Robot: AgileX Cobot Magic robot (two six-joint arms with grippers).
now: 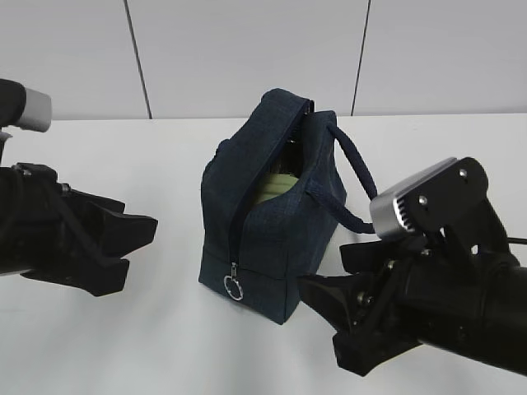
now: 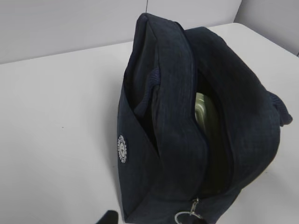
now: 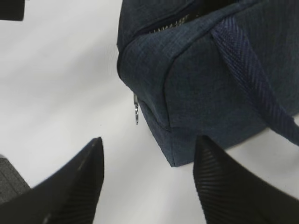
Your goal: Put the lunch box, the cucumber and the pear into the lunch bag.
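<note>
The navy lunch bag (image 1: 272, 239) stands upright in the middle of the white table, its top zipper open. The pale green lid of the lunch box (image 1: 276, 186) shows inside the opening; it also shows in the left wrist view (image 2: 202, 108). The cucumber and the pear are out of view. My left gripper (image 1: 142, 245) is open and empty, left of the bag. My right gripper (image 1: 325, 271) is open and empty, close to the bag's front right corner; in the right wrist view (image 3: 147, 144) that corner (image 3: 175, 161) lies between the fingers.
The zipper's metal ring pull (image 1: 234, 287) hangs at the bag's lower front end. The padded loop handle (image 1: 354, 177) sticks out to the right, above my right arm. A white wall stands behind the table (image 1: 165, 164).
</note>
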